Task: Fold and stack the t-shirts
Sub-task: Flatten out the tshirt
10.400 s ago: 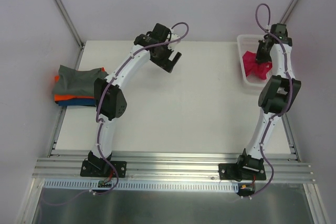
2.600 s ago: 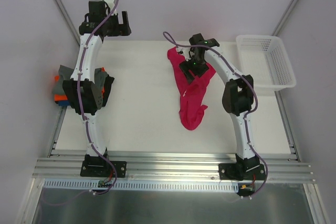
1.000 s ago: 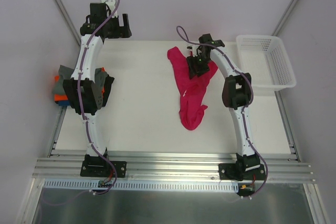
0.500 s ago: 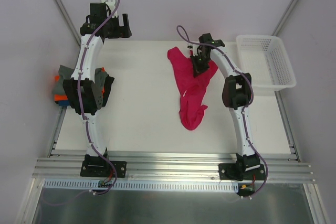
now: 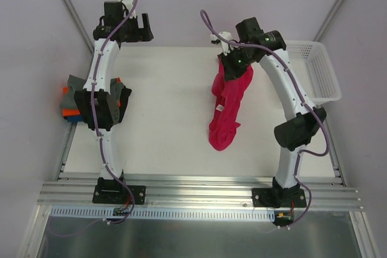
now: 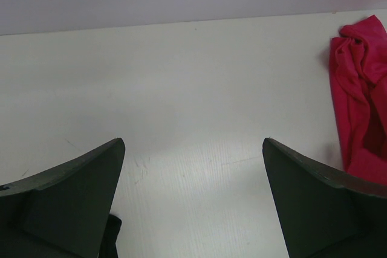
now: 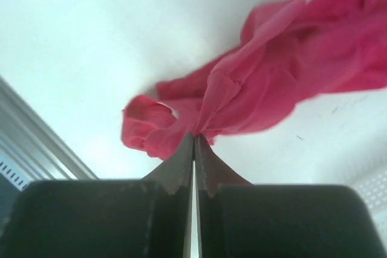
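Now your right fingers (image 7: 172, 176) pinch the magenta t-shirt (image 5: 227, 104), raised left of the basket (image 5: 320, 77).
They just closed and lifted it, so spreading can begin; your left fingers (image 6: 72, 191) stay spread.

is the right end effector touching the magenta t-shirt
Touching. The right wrist view shows the right end effector pinched shut on a fold of the magenta t-shirt.

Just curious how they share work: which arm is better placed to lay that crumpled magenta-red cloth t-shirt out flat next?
Probably right: the right claw is shut on the magenta-red cloth t-shirt, holding a fold of it raised; the left claw hangs open, well apart from it.
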You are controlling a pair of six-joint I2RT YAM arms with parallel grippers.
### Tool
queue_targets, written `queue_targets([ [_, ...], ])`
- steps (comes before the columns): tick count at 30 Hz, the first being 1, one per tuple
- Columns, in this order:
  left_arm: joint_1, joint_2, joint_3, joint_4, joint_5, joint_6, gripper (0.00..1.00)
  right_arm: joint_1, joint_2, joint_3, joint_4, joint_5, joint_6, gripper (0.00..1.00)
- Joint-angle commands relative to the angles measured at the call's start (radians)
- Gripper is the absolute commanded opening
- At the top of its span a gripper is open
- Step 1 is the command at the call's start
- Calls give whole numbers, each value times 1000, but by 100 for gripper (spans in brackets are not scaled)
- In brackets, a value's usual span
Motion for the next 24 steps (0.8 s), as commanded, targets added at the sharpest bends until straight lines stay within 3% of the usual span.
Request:
queue_targets([
  [1, 3, 18, 52, 24, 48, -37, 99, 27, -57, -135, -400, -118, -76, 1],
  [6, 3, 23, 49, 25, 57, -48, 99, 68, -20, -227, -401, -175, -71, 1],
  [8, 5, 23, 53, 25, 58, -48, 99, 67, 26, -224, -401, -164, -75, 9],
  [9, 7, 20, 54, 25, 58, -47, 99, 65, 46, -217, -403, -131, -75, 16],
  [10, 7, 19, 55, 27, 55, -44, 99, 67, 60, -210, -403, -112, -72, 45],
  [12, 11, 11, 52, 28, 48, -34, 99, 65, 98, -173, -400, -54, -101, 67],
  [19, 23, -21, 9, 25, 2, -13, 99, 65, 223, 95, -375, 20, -167, 70],
  [24, 25, -28, 4, 25, -5, -13, 99, 107, 244, 57, -269, 77, -244, 70],
])
